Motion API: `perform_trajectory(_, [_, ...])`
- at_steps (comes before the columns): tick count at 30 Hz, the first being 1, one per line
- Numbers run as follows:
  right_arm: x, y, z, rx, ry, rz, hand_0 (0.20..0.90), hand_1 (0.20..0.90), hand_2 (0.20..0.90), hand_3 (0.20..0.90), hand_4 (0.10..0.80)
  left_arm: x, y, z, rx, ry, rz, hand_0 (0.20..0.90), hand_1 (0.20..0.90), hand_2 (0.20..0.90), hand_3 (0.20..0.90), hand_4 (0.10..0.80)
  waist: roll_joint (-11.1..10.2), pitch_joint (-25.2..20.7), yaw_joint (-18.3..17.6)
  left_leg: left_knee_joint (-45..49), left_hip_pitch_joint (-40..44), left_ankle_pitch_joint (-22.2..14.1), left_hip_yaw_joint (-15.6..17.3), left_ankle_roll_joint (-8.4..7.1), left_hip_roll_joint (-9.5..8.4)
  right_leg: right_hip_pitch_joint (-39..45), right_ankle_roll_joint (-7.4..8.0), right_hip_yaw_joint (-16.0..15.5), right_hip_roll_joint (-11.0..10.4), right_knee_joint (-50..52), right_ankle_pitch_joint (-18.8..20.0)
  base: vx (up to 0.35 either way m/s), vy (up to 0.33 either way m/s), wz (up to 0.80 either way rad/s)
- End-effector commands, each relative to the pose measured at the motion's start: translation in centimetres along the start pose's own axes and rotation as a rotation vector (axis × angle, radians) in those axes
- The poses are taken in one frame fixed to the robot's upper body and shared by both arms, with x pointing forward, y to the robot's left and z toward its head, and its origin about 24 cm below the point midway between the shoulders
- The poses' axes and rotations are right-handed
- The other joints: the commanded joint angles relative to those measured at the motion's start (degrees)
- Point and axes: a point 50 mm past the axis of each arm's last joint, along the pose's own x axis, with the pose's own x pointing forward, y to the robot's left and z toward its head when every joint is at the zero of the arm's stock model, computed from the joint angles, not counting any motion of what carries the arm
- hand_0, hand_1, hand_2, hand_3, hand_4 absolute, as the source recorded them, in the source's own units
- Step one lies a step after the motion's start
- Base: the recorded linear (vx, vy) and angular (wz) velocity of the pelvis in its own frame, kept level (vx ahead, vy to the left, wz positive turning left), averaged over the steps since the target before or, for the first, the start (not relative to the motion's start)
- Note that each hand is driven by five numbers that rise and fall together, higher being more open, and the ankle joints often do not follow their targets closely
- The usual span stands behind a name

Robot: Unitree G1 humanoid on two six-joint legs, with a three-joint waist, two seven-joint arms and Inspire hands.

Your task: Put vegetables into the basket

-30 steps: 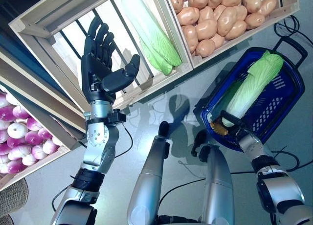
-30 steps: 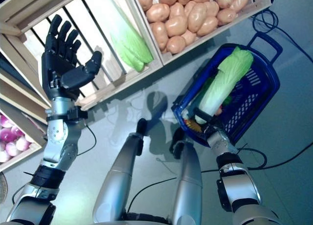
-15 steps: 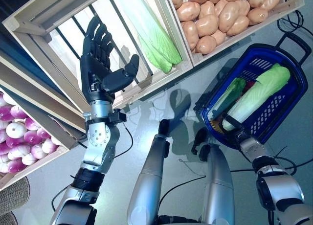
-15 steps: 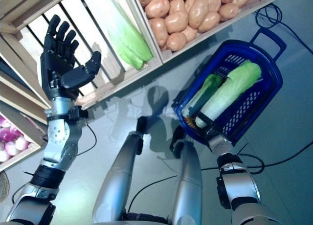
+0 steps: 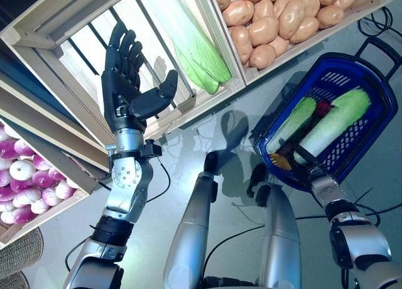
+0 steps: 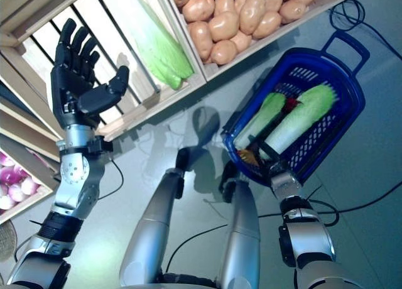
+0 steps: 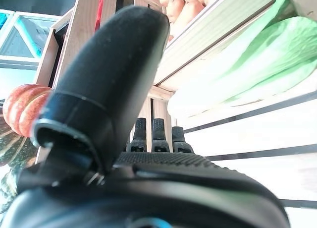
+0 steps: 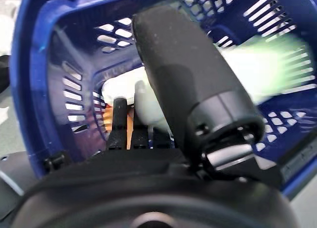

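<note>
So the right hand [image 5: 309, 171] is down at the near end of the blue basket [image 5: 370, 122], sitting right at the white stem end of a napa cabbage [image 5: 333, 124] that lies lengthwise inside the basket. Its leafy green tip points toward the far end where the black handle [image 5: 381, 49] is. In the right wrist view the thumb [image 8: 183, 79] crosses over the pale stalk and the fingers [image 8: 120, 120] reach out along the other side, but the cabbage is blurred there and I honestly can't tell if the hand is clamped on it or just resting against it.

A 2nd napa cabbage [image 5: 293, 121] lies in the basket just beside the 1st, closer to the robot's left, with something dark red [image 5: 323, 107] between their far ends and an orange bit [image 5: 281, 161] near the hand.

The left hand [image 5: 129, 88] is held up in front of a slatted wooden crate [image 5: 56, 31], fingers straight and spread, thumb out, holding nothing. 1 more cabbage [image 5: 188, 41] lies in that crate, well apart from this hand. Next crate over is full of potatoes [image 5: 276, 19], and a lower crate to the left has purple onions [image 5: 28, 182].
</note>
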Motion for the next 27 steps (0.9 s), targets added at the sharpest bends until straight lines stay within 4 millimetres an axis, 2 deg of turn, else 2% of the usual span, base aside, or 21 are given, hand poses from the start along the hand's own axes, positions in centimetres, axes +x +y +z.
perform_trajectory(1, [-0.2, 0.2, 3.0, 0.035, -0.124, -0.012, 0.9, 0.9, 0.9, 0.9, 0.8, 1.2, -1.9, 4.4, 0.001, -0.238, -0.126, 0.9, 0.9, 0.9, 0.9, 0.8, 4.92, -0.24, -0.69, -0.2, 2.09, -4.27, 3.04, 2.55, -3.93, 2.74, 1.65, -0.1, 2.43, -2.9, 3.75, 0.026, 0.033, -0.01])
perform_trajectory(13, [-0.4, -2.5, 1.6, -0.027, -0.095, -0.02, 0.9, 0.9, 0.9, 0.9, 0.8, 2.1, -1.5, 6.1, 0.172, -0.286, -0.189, 0.9, 0.9, 0.9, 0.9, 0.8, 3.91, -0.24, -1.8, -2.3, 6.19, -4.08, 3.99, 2.67, -3.14, 6.37, 1.72, 0.25, 3.21, -5.53, 4.55, 0.015, 0.015, -0.03])
perform_trajectory(16, [-0.6, -2.7, 0.7, -0.072, -0.091, 0.023, 0.9, 0.9, 0.9, 0.9, 0.8, 2.2, -1.2, 6.2, 0.269, -0.284, -0.212, 0.9, 0.9, 0.9, 0.9, 0.8, 3.44, -0.24, -2.18, -3.49, 7.7, -3.7, 4.14, 2.77, -3.06, 7.85, 1.81, 0.33, 3.43, -6.97, 5.06, 0.023, 0.005, -0.09])
perform_trajectory(23, [-1.6, -3.9, -2.4, -0.215, -0.076, 0.107, 0.9, 0.9, 0.9, 0.9, 0.8, 3.0, -0.1, 6.4, 0.628, -0.263, -0.318, 0.9, 0.9, 0.9, 0.9, 0.8, 3.22, -0.24, -3.69, -6.87, 11.08, -2.4, 5.03, 2.4, -2.52, 11.76, 2.26, 0.71, 3.63, -11.48, 6.11, 0.048, 0.014, -0.06])
perform_trajectory(26, [-1.7, -4.1, -2.4, -0.25, -0.095, 0.127, 0.9, 0.9, 0.9, 0.9, 0.8, 3.7, 0.4, 6.9, 0.718, -0.274, -0.288, 0.9, 0.9, 0.9, 0.9, 0.8, 3.45, -0.24, -3.95, -7.28, 11.18, -2.11, 5.4, 2.22, -2.54, 12.02, 2.32, 0.63, 3.44, -12.21, 6.3, 0.035, 0.004, -0.03])
perform_trajectory(27, [-1.9, -4.4, -2.4, -0.251, -0.112, 0.126, 0.9, 0.9, 0.9, 0.9, 0.8, 3.9, 0.9, 6.9, 0.827, -0.29, -0.277, 0.9, 0.9, 0.9, 0.9, 0.8, 3.57, -0.24, -4.12, -7.5, 11.35, -2.16, 5.67, 2.13, -2.54, 12.25, 2.35, 0.57, 3.36, -12.67, 6.27, 0.035, -0.015, -0.07])
